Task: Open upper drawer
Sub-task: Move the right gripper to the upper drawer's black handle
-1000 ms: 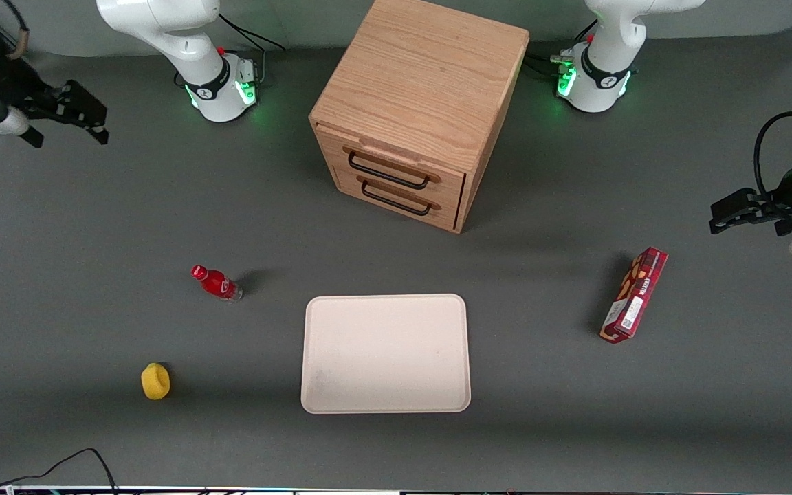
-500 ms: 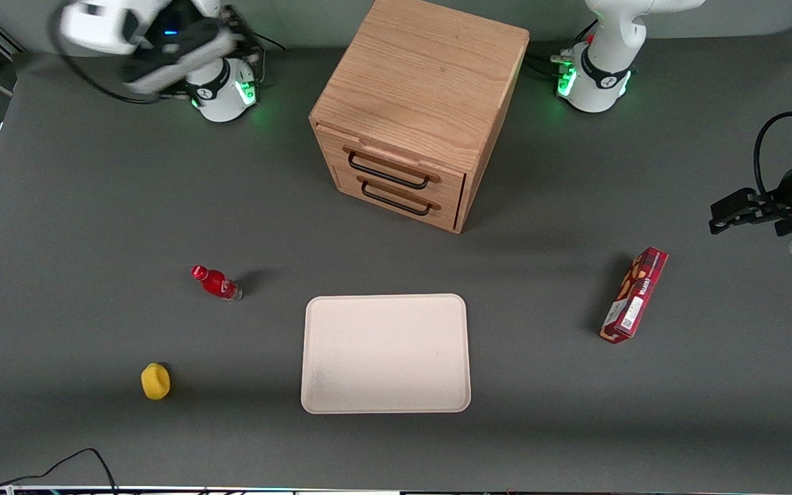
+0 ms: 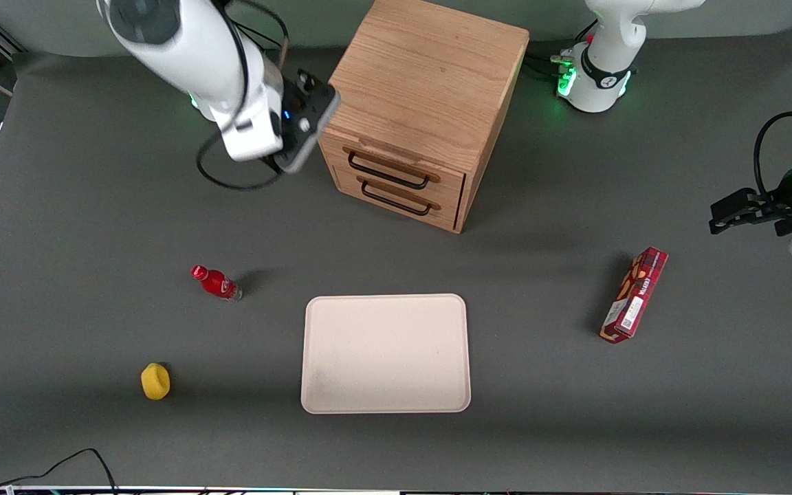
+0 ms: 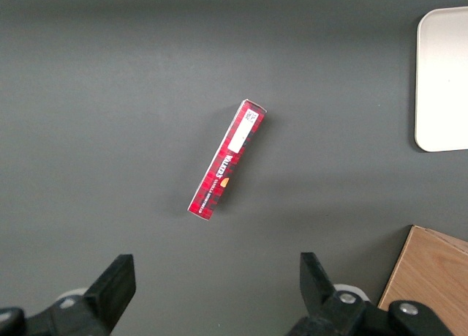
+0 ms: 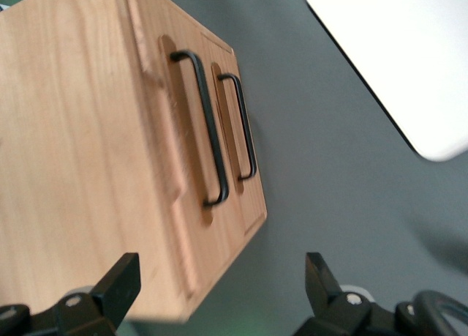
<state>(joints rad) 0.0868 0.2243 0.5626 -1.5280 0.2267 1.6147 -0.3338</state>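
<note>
Right arm's gripper (image 3: 300, 130) beside the oak cabinet (image 3: 423, 75), upper drawer (image 3: 396, 163) shut.

The gripper hangs above the table (image 3: 93, 220) at the cabinet's corner toward the working arm's end, touching nothing; its 2 fingers (image 5: 121, 281) stand wide apart with only air between them (the wrist view looks down past them onto the cabinet); the upper drawer sits flush in the cabinet front, its black bar handle (image 3: 388, 172) just above the lower drawer's handle (image 3: 394, 199); nearer the front camera lies a cream tray (image 3: 386, 354); a red bottle (image 3: 216, 282) and a yellow object (image 3: 155, 381) lie toward the working arm's end; a red box (image 3: 633, 295) lies toward the parked arm's end.
</note>
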